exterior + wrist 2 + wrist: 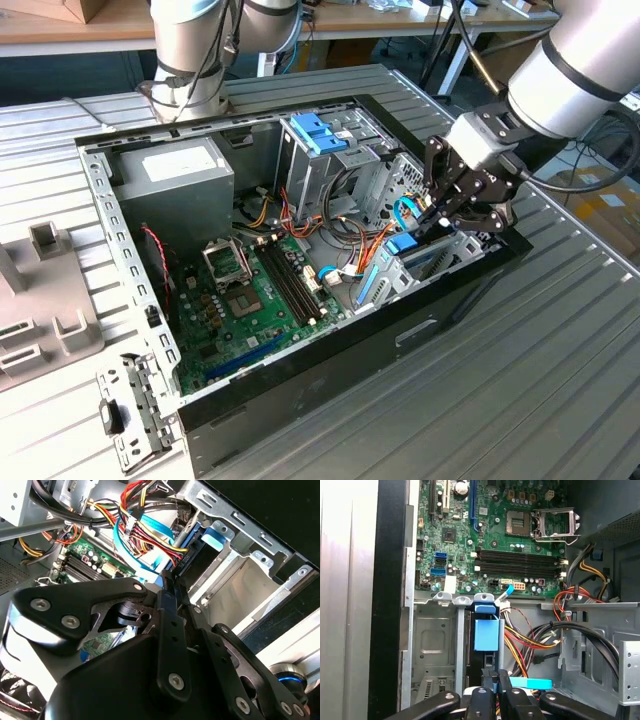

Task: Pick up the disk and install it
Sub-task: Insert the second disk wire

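Ribbed grey metal forms the table (560,380), and on it lies an open black computer case (330,370) with its side off. The case holds a green circuit board (255,290) on its floor, a grey power box (180,185) in the corner toward the exterior view's left, and a bundle of red, yellow and black wires (535,640) running across the middle. The robot arm (580,60) reaches in from the exterior view's right. Its black gripper (438,215) hangs over the drive bay at the case's near right end. The disk (486,645) stands on edge in a slot of that bay, its blue plastic rail showing, just beside the silver bay wall (432,645). In the first wrist view the gripper's fingers (504,682) are drawn almost together, pinching the disk's edge at the blue rail.
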You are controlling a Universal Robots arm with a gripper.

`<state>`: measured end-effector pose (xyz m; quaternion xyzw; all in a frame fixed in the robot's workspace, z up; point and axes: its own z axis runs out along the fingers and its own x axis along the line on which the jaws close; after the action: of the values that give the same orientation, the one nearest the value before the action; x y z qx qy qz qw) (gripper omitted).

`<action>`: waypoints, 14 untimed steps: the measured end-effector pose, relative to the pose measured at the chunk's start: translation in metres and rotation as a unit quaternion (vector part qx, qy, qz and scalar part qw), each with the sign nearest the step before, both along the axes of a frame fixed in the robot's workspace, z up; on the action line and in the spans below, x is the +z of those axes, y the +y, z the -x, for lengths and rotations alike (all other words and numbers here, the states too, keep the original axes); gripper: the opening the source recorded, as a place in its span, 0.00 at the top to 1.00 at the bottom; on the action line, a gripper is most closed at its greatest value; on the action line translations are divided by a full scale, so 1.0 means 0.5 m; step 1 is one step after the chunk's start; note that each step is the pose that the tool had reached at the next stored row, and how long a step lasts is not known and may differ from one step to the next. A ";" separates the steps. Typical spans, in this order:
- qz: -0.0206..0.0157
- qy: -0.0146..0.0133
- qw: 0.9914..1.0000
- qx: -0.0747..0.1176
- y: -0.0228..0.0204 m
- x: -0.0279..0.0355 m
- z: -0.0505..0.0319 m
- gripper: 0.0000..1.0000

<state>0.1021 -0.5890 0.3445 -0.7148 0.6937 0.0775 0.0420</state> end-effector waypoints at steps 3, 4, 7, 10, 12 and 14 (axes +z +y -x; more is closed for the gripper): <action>0.000 0.000 1.000 0.004 0.0000 0.006 -0.001 0.84; 0.000 0.000 1.000 0.005 0.0000 0.009 -0.001 0.84; 0.000 0.000 1.000 0.008 0.0001 0.011 -0.002 0.84; -0.002 0.001 1.000 0.008 0.0000 0.010 -0.003 0.84; -0.004 0.001 1.000 0.008 0.0000 0.009 -0.003 0.84; -0.006 0.002 1.000 0.008 0.0000 0.007 -0.004 0.84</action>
<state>0.1039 -0.5890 0.3478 -0.7198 0.6877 0.0832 0.0447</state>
